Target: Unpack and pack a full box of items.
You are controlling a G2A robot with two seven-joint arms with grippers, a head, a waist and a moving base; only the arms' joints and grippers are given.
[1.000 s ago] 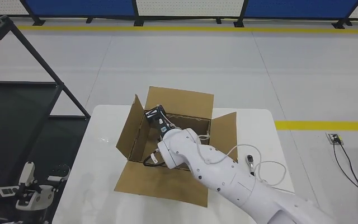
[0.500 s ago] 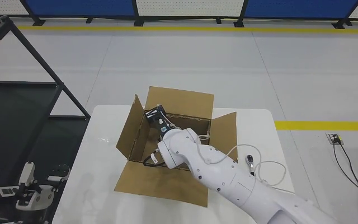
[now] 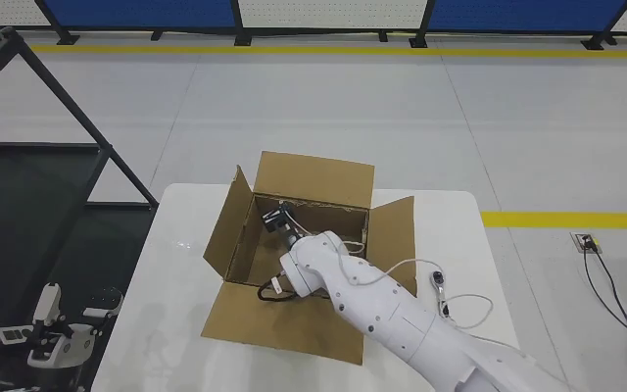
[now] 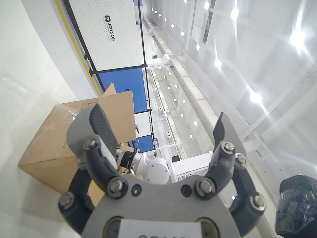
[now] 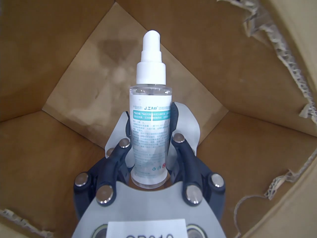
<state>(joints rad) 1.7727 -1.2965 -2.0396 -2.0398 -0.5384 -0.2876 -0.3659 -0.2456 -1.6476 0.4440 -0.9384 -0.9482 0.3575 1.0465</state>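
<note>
While the right claw (image 5: 150, 116) clamps the lower body of a spray bottle (image 5: 151, 92) inside the cardboard box (image 5: 235, 80) on the worktop (image 3: 176, 294), its fingers (image 5: 174, 120) cover the label's edges. Whether the nozzle touches the box floor is unclear. The left claw (image 4: 161, 121) hangs spread and empty outside the box.

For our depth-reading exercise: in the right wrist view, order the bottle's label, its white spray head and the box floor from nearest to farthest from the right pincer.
1. Label: gripped by the right pincer.
2. White spray head: farther out, at the bottle's top.
3. Box floor: farthest, beyond the spray head.
</note>
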